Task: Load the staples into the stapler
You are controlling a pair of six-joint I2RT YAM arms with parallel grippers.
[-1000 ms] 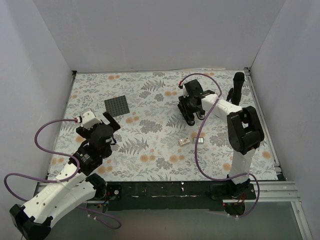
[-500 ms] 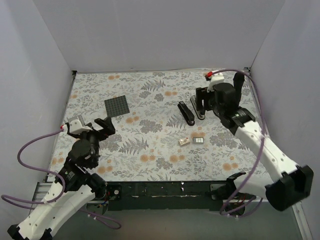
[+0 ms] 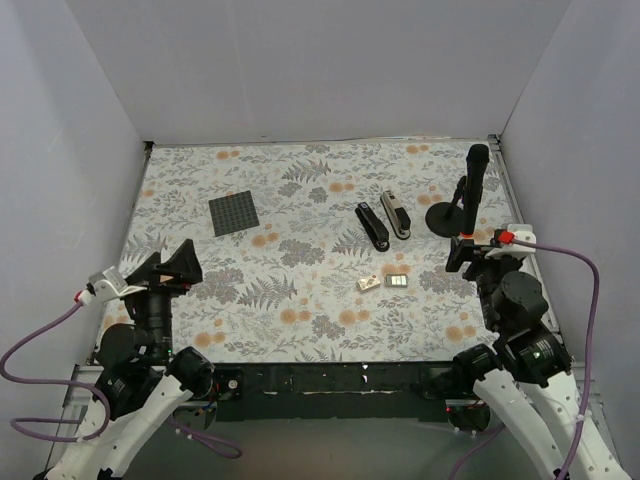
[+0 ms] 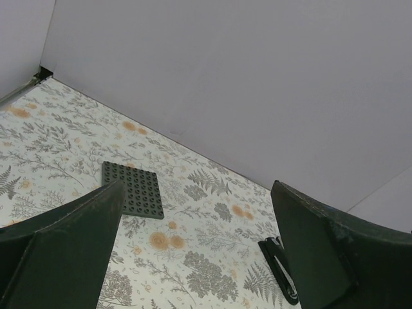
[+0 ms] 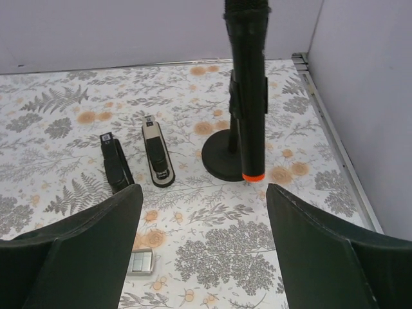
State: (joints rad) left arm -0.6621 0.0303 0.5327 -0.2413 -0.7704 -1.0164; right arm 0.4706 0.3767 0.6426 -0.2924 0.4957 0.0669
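Stapler [image 5: 158, 154] lay with its long axis running near-to-far; staples [image 3: 397, 281] sat just off its near end; right gripper [image 5: 203, 188] stood nearer it than left gripper [image 4: 197, 185]; both had jaws apart.

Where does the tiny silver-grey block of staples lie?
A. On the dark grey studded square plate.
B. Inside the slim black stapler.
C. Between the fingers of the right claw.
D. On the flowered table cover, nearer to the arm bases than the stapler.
D: the tiny silver-grey block of staples lies on the flowered table cover, apart from the slim black stapler and nearer to the bases.
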